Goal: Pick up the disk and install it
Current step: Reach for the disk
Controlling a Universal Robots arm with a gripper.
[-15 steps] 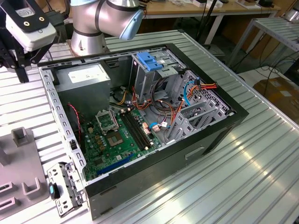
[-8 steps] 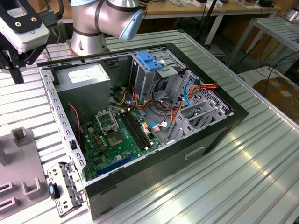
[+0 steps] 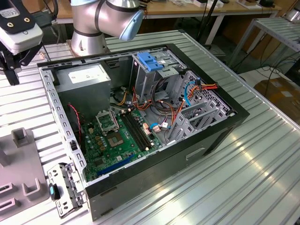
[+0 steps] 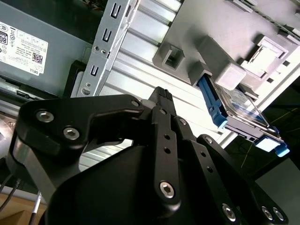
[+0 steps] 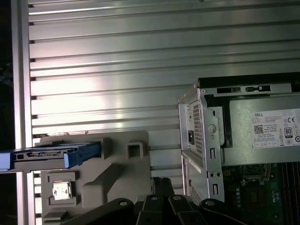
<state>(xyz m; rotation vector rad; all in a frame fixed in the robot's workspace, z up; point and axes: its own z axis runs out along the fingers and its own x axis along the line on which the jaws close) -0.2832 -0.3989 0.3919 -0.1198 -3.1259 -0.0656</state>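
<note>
Second wrist view puts the black linkage-fingered gripper (image 4: 161, 93) nearest, its jaws drawn together on nothing, hanging over the ribbed aluminium table (image 4: 140, 70) just outside the open black desktop computer case (image 3: 154, 171). Past the fingertips, the flat dark disk with bright blue plastic side rails (image 4: 234, 110) stands on edge in a slot of a grey moulded holder (image 4: 220, 28), on the side of the holder away from the case and well apart from the gripper. Farther off, inside the case, sits a grey boxy power supply (image 4: 28, 47). Closed jaws could strike the disk's upper edge instead of straddling it. An off-centre grip on the smooth rails might let it tilt or jam in the slot.
</note>
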